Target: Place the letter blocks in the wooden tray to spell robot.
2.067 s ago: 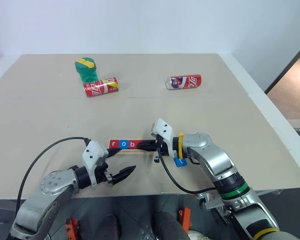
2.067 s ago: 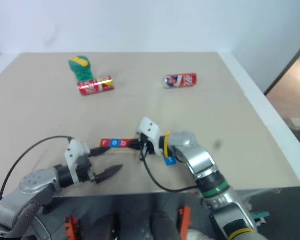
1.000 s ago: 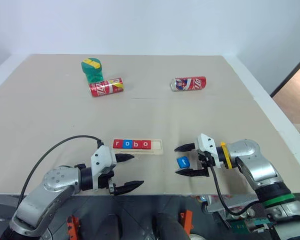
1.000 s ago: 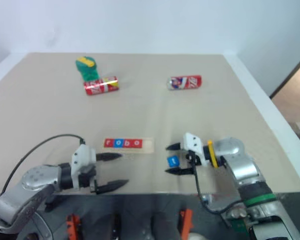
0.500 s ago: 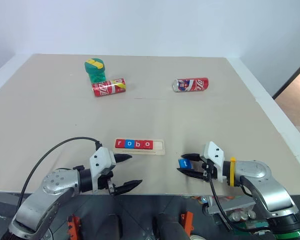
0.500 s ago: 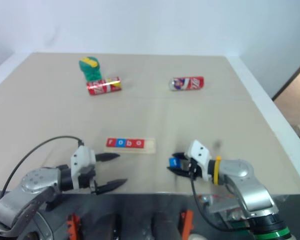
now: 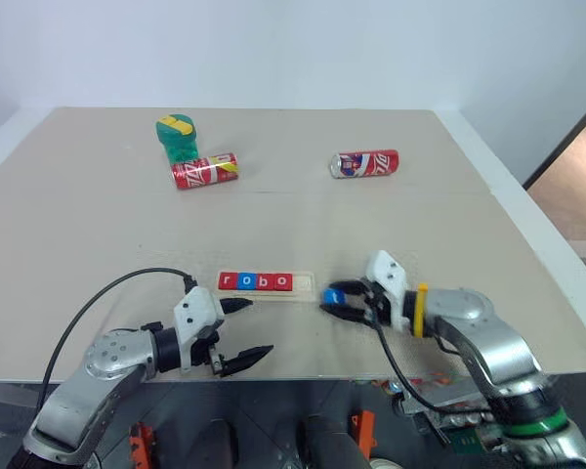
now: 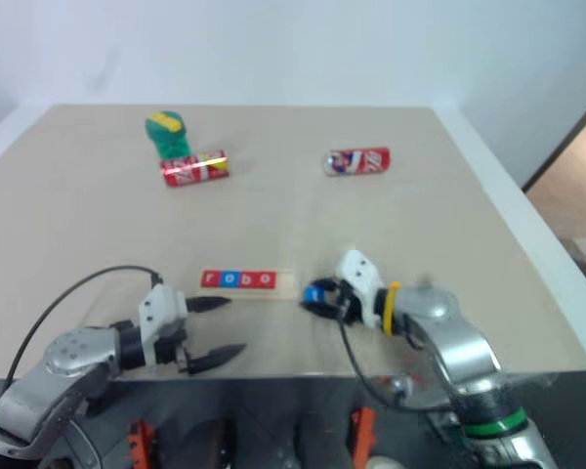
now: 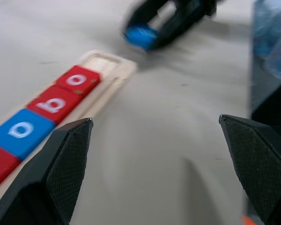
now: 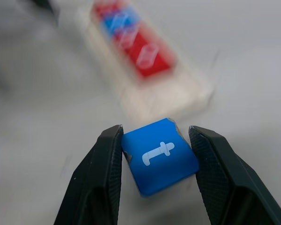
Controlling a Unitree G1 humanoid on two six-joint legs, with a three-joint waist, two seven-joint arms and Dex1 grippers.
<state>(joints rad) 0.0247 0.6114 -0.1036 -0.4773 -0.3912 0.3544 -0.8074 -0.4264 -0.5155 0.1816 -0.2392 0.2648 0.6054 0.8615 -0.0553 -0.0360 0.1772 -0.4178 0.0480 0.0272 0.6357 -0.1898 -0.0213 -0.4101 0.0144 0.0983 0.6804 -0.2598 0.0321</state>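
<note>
The wooden tray (image 7: 309,284) lies near the table's front edge. Red r, blue o, red b and red o blocks (image 7: 256,281) fill it from the left, and its right end slot is bare. My right gripper (image 7: 334,301) is shut on the blue t block (image 10: 160,155). It holds the block just above the table, a little right of the tray's right end (image 10: 178,101). My left gripper (image 7: 258,328) stands open and holds nothing, in front of the tray's left half. Its wrist view shows the tray's blocks (image 9: 51,103) and the held block (image 9: 140,35).
Two red soda cans (image 7: 203,171) (image 7: 365,163) lie on their sides at the back of the table. A green object with a yellow stripe (image 7: 177,137) stands behind the left can. A black cable (image 7: 98,303) loops off my left arm. The table's front edge (image 7: 303,376) is close.
My right gripper has closed on the blue t block, lifted it and carried it left toward the tray's right end. My left gripper has stayed open in place.
</note>
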